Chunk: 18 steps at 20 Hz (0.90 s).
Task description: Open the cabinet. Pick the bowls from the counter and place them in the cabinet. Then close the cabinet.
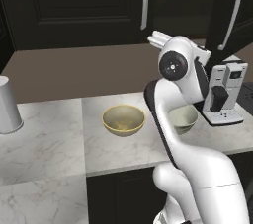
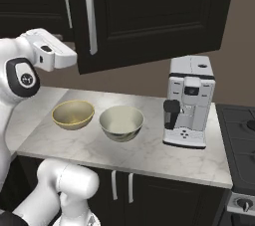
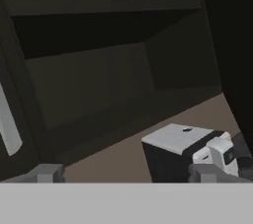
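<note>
My tool (image 3: pixel 123 173) stands spread wide, its tips apart at the foot of the hand view, gripping and touching nothing. Below it on the marble surface (image 2: pixel 149 153) sit the tan-yellow bowl (image 2: pixel 73 114) and the off-white bowl (image 2: pixel 121 122), side by side, left of the coffee machine (image 2: pixel 190 101). Beyond, the cabinet (image 3: pixel 99 70) gapes open, its dark shelves bare.

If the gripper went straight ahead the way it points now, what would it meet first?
Probably the open cabinet's dark interior: the gripper, jaws open and empty, faces its shelves. The coffee machine sits lower in that view, likely beneath the line; depth is unclear.
</note>
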{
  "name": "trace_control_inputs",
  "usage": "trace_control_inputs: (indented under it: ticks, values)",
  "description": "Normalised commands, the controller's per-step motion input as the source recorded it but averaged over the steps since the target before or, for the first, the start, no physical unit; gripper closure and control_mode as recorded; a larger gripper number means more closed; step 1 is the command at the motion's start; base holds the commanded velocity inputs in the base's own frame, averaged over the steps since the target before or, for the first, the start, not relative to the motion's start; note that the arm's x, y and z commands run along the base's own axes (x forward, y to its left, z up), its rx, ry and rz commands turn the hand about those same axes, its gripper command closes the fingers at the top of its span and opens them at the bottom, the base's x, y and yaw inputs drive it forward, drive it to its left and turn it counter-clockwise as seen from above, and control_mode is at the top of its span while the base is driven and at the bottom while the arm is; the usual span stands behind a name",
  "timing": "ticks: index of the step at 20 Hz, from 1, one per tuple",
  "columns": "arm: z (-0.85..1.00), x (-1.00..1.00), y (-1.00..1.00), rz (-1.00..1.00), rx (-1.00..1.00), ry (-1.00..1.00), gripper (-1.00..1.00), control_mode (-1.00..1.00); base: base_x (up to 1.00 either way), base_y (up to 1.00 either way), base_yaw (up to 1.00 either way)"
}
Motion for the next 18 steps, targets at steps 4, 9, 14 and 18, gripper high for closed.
trace_control_inputs:
  ticks: [4,9,14,18]
  values:
    - [-0.09,-0.16,-0.99,0.00,0.24,0.00,-1.00,-1.00,0.00,0.00,0.00]
    - [-0.18,-0.47,-1.00,0.00,0.30,-0.04,-1.00,-1.00,0.00,0.00,0.00]
    - [-0.30,-0.68,-1.00,0.00,0.27,-0.16,-1.00,-1.00,0.00,0.00,0.00]
    - [-0.39,-0.54,-1.00,0.00,0.24,-0.23,-1.00,-1.00,0.00,0.00,0.00]
